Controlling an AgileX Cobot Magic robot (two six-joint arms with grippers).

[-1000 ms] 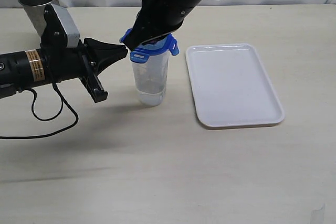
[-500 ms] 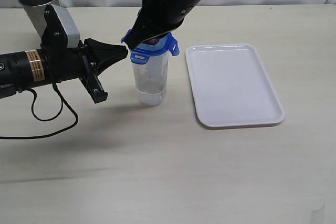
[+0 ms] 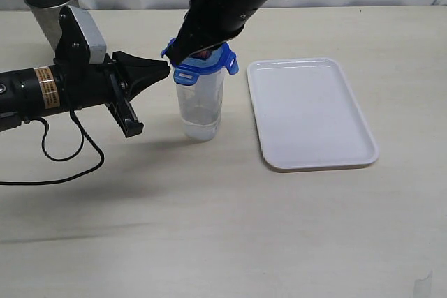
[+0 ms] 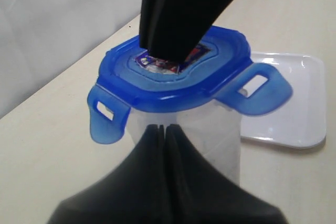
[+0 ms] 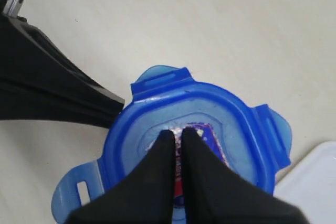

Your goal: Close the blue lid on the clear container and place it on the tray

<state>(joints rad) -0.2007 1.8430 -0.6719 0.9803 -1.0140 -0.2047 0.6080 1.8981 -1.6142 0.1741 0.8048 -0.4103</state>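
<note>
- Pressing my closed right pincer [image 5: 177, 134] tips on the blue lid [image 3: 209, 66], seated atop the clear container [image 3: 201, 106]
- my left pincer [image 4: 164, 128] closed, empty, at the rim side
- flaps [image 4: 107, 119] look unlatched
- container on table [image 3: 209, 228] beside the tray [image 3: 311, 113], placing left

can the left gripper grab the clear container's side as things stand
Probably not yet: the left gripper sits right beside the clear container with nothing between them, but its jaws are shut, so it would have to open first.
</note>
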